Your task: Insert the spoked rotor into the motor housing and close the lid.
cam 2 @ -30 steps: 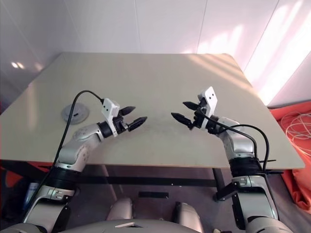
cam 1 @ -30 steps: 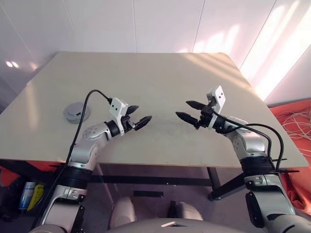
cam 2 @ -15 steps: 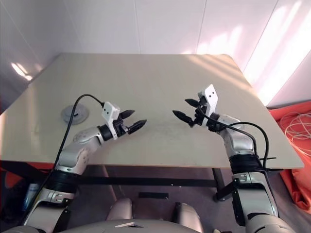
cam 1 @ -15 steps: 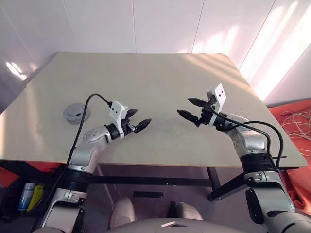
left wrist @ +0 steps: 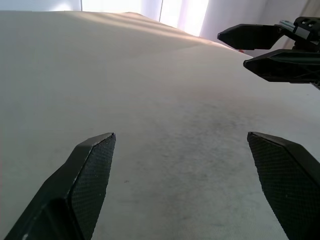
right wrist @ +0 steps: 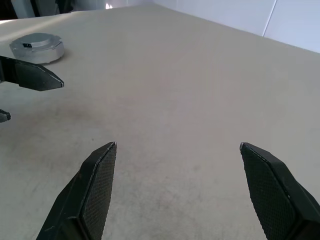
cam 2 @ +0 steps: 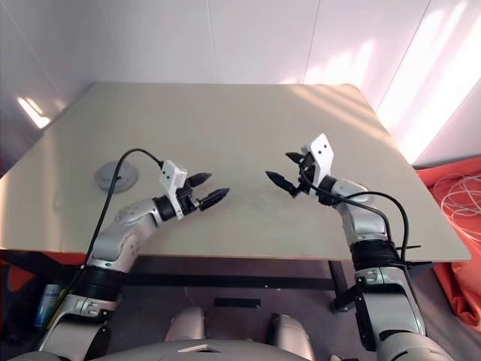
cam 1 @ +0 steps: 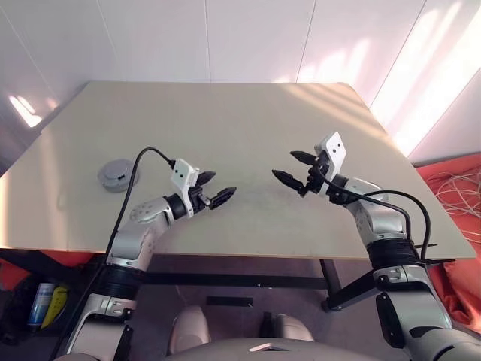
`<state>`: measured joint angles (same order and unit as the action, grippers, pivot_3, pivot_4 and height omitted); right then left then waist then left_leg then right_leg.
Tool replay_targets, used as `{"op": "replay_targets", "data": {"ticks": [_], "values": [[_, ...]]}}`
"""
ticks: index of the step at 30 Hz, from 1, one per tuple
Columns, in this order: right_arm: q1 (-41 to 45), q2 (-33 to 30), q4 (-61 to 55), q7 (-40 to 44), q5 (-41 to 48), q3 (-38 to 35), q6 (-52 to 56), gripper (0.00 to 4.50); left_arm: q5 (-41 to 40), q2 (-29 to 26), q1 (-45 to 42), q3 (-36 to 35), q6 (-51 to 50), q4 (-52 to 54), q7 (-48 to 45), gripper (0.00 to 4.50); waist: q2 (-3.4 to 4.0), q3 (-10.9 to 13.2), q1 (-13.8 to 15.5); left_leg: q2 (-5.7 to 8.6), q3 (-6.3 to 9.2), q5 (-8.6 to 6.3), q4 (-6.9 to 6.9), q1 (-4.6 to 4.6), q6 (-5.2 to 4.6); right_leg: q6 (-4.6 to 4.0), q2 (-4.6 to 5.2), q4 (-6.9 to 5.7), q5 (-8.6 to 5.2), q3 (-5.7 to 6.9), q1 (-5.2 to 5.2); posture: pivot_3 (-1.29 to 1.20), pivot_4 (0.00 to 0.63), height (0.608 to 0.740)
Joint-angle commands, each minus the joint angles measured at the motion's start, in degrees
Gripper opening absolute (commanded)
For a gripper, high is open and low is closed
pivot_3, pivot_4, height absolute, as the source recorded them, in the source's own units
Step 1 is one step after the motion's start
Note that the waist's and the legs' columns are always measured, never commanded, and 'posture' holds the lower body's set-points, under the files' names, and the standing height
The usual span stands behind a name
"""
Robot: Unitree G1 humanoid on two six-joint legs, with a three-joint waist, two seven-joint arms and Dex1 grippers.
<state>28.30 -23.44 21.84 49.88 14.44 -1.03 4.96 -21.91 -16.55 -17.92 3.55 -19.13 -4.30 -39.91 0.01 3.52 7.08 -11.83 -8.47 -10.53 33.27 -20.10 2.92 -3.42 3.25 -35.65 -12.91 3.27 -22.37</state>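
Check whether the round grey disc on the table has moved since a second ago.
No. The round grey disc lies just as near the left edge of the table as before.

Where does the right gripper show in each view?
Left eye: the right gripper is right of centre, over the table.
Right eye: right of centre.
Left wrist: across the table, facing the camera.
Right wrist: its own open fingers, in the foreground.
Shared landmark: the left gripper opposite it.

A round, shallow grey motor housing (cam 1: 118,174) is lying flat on the beige tabletop at the left-centre of the head views, its lid (right wrist: 36,42) sitting closed and level on top. It is standing alone, touching nothing else.
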Motion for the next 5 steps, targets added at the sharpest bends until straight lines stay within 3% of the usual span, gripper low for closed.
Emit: {"op": "replay_targets", "data": {"ticks": [1,5], "values": [[1.14,0.56,0.46,-2.67,-1.3,-0.97,-4.17,4.46,0.44,0.55,-1.34,-1.65,1.51,-0.1,1.17,4.48,0.0,0.0,0.0,0.0,0.0,0.0,0.0,0.0,0.0,0.0,0.0,0.0,0.0,0.0,0.0,0.0,0.0,0.74],[1.69,0.9,2.47,-5.06,-2.93,-0.91,-6.26,4.46,1.33,0.46,-1.58,-1.08,1.87,-0.9,0.5,4.48,0.0,0.0,0.02,0.01,0.0,0.0,0.0,0.01,0.0,0.01,0.02,0.0,0.0,0.0,0.01,0.0,0.0,0.74]]}}
